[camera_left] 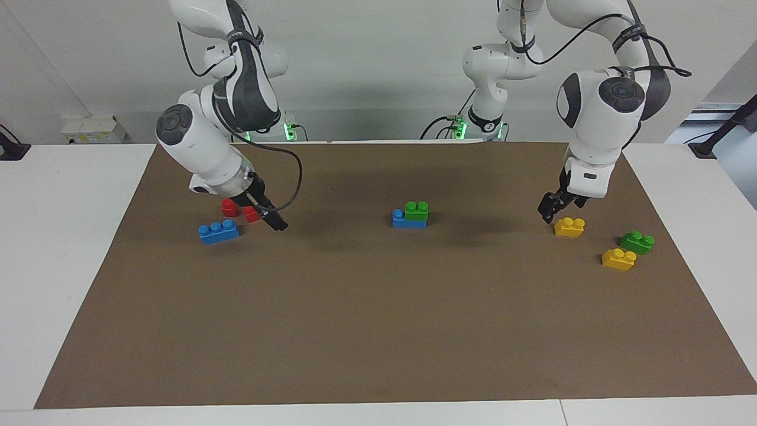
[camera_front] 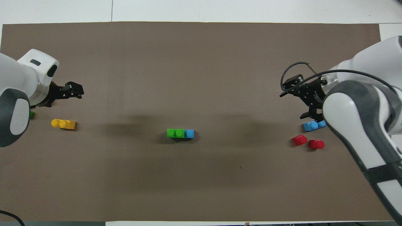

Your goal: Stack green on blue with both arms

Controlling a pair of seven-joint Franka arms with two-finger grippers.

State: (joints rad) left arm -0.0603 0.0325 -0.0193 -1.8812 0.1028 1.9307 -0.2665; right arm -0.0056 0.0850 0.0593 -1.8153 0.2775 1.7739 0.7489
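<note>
Start at your left gripper [camera_left: 547,208]: its two black fingers stand apart and carry nothing. It hangs in the air well above the brown mat [camera_left: 378,331], right beside a yellow brick [camera_left: 569,227] at the left arm's end of the table, without touching it. In the overhead view the same gripper [camera_front: 74,90] points out from under its white wrist.

Your right gripper [camera_left: 277,223] is raised over the mat too. You can see it tilted, and its fingers are spread apart; nothing is seen between them. It sits just beside two small red bricks [camera_left: 239,210] and a loose blue brick [camera_left: 219,231] at the right arm's end of the table. From overhead, this gripper [camera_front: 298,94] partly hides that blue brick [camera_front: 314,125].

Move outward to the middle of the mat. There the stacked green brick [camera_left: 417,212] sits on top of the middle blue brick [camera_left: 408,220], covering two of its three studs, with one blue stud left bare at the right arm's end. Both grippers are well apart from this pair.

At the left arm's end lie a second green brick [camera_left: 637,242] and a second yellow brick [camera_left: 618,259], touching or nearly so.
</note>
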